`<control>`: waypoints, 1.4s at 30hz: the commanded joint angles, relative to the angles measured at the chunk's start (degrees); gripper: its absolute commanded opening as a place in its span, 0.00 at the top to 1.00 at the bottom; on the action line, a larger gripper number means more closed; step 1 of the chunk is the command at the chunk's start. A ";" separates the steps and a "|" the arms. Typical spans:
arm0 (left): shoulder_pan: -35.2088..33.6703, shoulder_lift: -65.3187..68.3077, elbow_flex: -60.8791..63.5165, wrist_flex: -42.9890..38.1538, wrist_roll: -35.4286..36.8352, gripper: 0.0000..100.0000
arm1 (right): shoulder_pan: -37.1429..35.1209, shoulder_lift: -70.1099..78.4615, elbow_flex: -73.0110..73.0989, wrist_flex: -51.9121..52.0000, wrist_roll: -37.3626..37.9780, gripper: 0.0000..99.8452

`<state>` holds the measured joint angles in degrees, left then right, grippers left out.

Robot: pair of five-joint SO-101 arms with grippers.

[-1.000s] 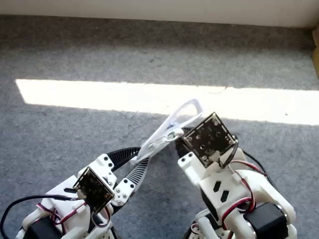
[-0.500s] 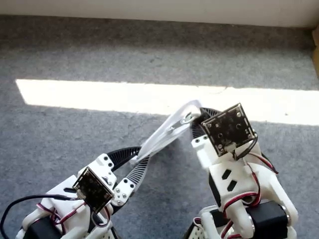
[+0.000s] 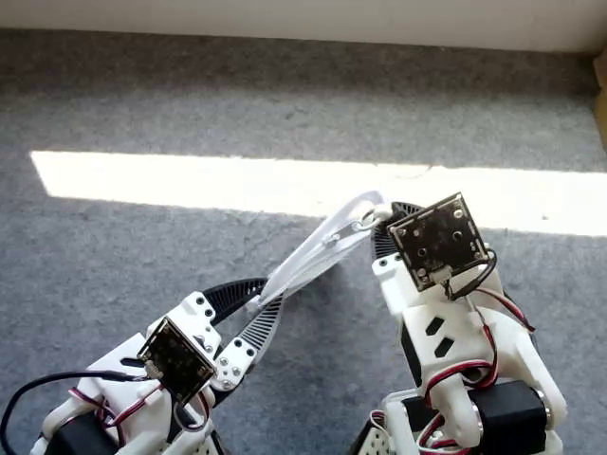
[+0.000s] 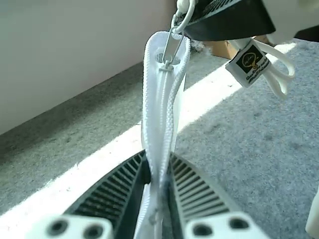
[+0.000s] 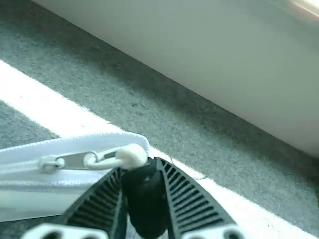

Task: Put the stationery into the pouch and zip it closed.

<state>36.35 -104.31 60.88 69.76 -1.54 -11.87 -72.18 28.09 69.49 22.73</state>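
Note:
A white pouch (image 3: 313,261) hangs stretched in the air between both arms, edge-on, its zipper line (image 4: 160,109) running away from the left wrist camera. My left gripper (image 3: 258,308) is shut on the near end of the pouch (image 4: 158,172). My right gripper (image 3: 377,227) is shut on the white zipper pull (image 5: 130,156) at the far end. The metal slider (image 5: 65,161) sits close to that end of the pouch (image 5: 45,186). A white label with a white loop (image 4: 251,62) dangles by the right gripper (image 4: 224,22). No stationery shows outside the pouch.
Grey carpet (image 3: 142,275) covers the floor, crossed by a bright strip of sunlight (image 3: 190,180). A pale wall (image 3: 303,19) runs along the back. A brown box edge (image 3: 600,95) stands at the far right.
My right gripper has moved away from the left arm, up and to the right, drawing the zipper pull along to the pouch's far end. The left arm has stayed put.

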 commanded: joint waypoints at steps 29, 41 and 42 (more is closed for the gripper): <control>-9.71 0.04 -1.89 0.53 -0.09 1.00 | 20.70 -1.45 10.86 -12.44 -4.48 0.99; -10.42 0.04 -1.71 0.44 1.32 1.00 | 20.35 -2.07 10.33 -2.68 -9.93 0.90; -11.12 0.04 -1.71 0.44 1.23 0.99 | 20.35 -2.77 10.42 -1.98 -10.37 0.85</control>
<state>29.93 -104.22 60.70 69.76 -1.36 4.75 -73.23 39.34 66.24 14.29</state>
